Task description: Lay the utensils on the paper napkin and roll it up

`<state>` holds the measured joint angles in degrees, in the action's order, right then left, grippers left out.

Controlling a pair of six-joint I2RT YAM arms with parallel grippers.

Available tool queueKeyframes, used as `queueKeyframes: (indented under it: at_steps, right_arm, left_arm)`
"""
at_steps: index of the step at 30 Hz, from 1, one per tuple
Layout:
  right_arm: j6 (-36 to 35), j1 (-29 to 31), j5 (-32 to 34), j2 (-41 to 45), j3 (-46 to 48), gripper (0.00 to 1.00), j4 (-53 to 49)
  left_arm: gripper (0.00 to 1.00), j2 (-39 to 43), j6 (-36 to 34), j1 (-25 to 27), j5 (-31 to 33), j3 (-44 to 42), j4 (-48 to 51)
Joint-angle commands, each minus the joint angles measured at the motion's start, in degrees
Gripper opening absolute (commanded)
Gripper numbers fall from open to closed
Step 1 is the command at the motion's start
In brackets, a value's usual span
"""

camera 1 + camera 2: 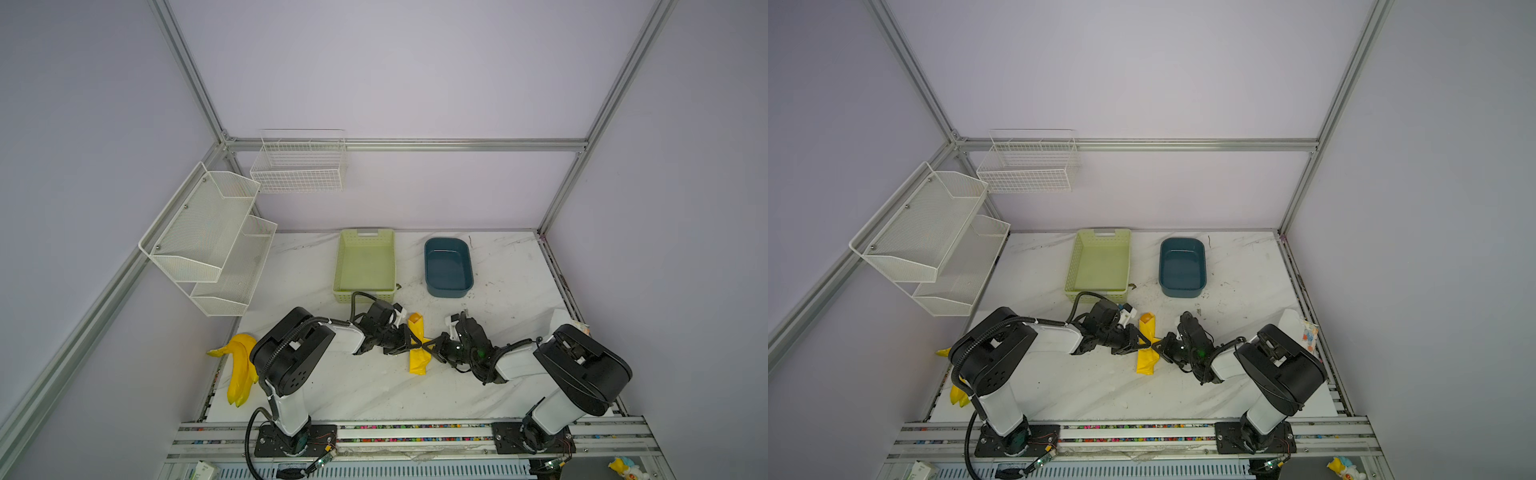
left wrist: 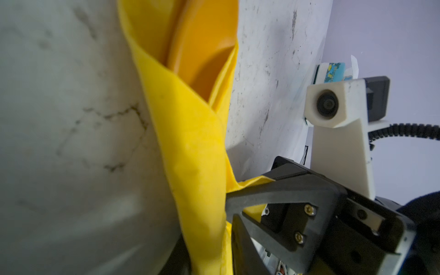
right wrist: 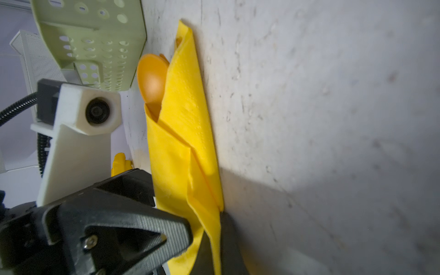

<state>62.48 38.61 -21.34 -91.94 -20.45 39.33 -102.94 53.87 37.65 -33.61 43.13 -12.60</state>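
Observation:
The yellow paper napkin (image 1: 419, 360) (image 1: 1146, 362) lies rolled into a narrow bundle in the middle of the table. Of the utensils, only the orange spoon bowl (image 1: 414, 318) (image 1: 1145, 318) (image 3: 152, 81) (image 2: 202, 42) sticks out of the roll's far end. The rest is hidden inside. My left gripper (image 1: 417, 343) (image 1: 1147, 341) (image 2: 207, 257) comes from the left, and the roll fills the gap between its fingers. My right gripper (image 1: 428, 344) (image 1: 1158, 344) (image 3: 217, 242) meets it from the right, pinched shut on a loose flap of the napkin.
A green basket (image 1: 365, 237) and a blue tub (image 1: 448, 245) stand behind the roll. A yellow banana toy (image 1: 240, 365) lies at the table's left edge. White mesh shelves (image 1: 208, 237) and a wire basket (image 1: 299, 166) hang on the left walls.

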Motion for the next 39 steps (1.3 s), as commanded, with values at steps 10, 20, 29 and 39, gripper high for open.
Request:
queueKeyframes:
  at_steps: [10, 20, 29, 39]
  right_arm:
    - [-5.6, -1.06, 1.94, 12.23, -3.95, 0.17, -16.9]
    - [-19.36, -2.93, 3.71, 28.69, -19.87, 0.37, -33.56]
    - [-35.28, -2.93, -0.54, 37.68, -28.1, 0.5, -30.34]
    - [-40.16, -2.38, -15.37, 37.04, -19.21, 0.77, 1.62]
  left_arm:
    - [0.07, 8.33, -10.44, -0.44, 9.02, 7.98, 14.7]
    - [0.05, 21.43, -21.56, -3.79, 11.55, 16.25, 20.94]
    - [0.02, 36.05, -28.58, -5.13, 8.21, 18.39, 9.44]
    - [0.0, 41.15, -28.12, -5.13, -0.1, 20.78, -2.31]
